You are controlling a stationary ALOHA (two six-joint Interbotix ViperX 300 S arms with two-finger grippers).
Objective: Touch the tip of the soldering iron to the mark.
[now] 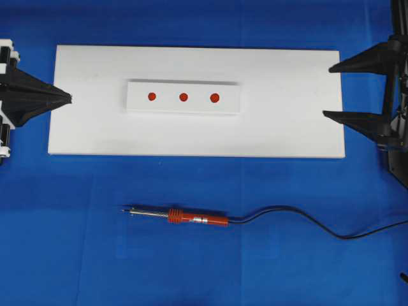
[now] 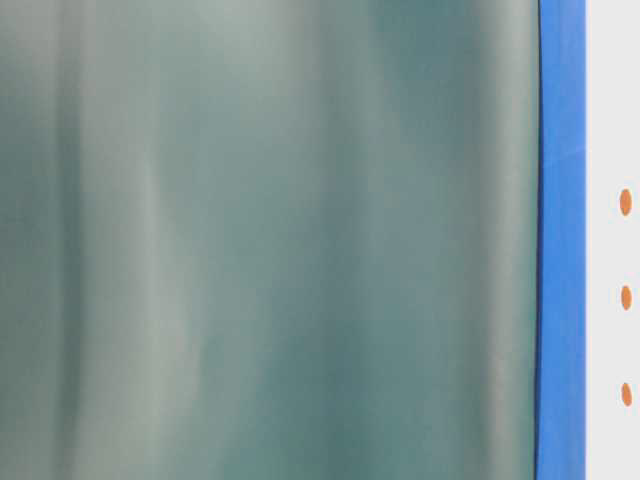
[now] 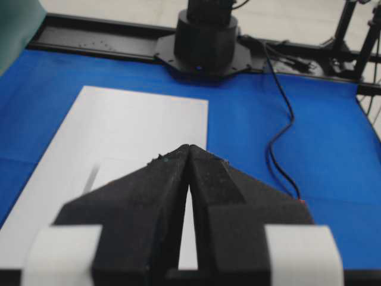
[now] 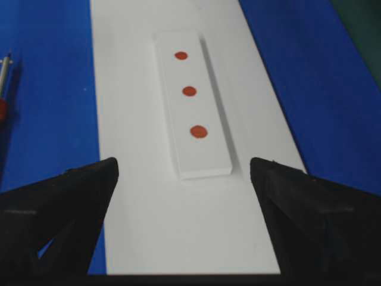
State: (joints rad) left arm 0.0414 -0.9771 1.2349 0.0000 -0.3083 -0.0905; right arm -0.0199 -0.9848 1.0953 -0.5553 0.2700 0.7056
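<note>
A blue-covered bench (image 1: 76,242) carries a large flat white rectangular board (image 1: 287,121) lying lengthwise across its far half, and on that board, nearer its left end than its right, rests a smaller raised white rectangular strip (image 1: 137,103) bearing three small round red dots in a row. The mark (image 1: 183,97), the middle dot of the three, sits at the strip's centre, with an outer red dot on either side of it. The soldering iron (image 1: 191,218), a slim pen-like tool with a red-orange handle and a thin silver shaft, lies flat on the blue surface near the bench's front edge, parallel to the board's near long edge and well apart from it; its pointed tip faces left and its long black cord (image 1: 299,217) trails off toward the bench's right edge. Nothing touches it. The left gripper (image 1: 69,98) hovers at the board's left short edge with its black fingers pressed together, holding nothing. The right gripper (image 1: 331,91) hangs over the board's right short edge with its jaws spread wide apart and empty, aimed along the strip.
</note>
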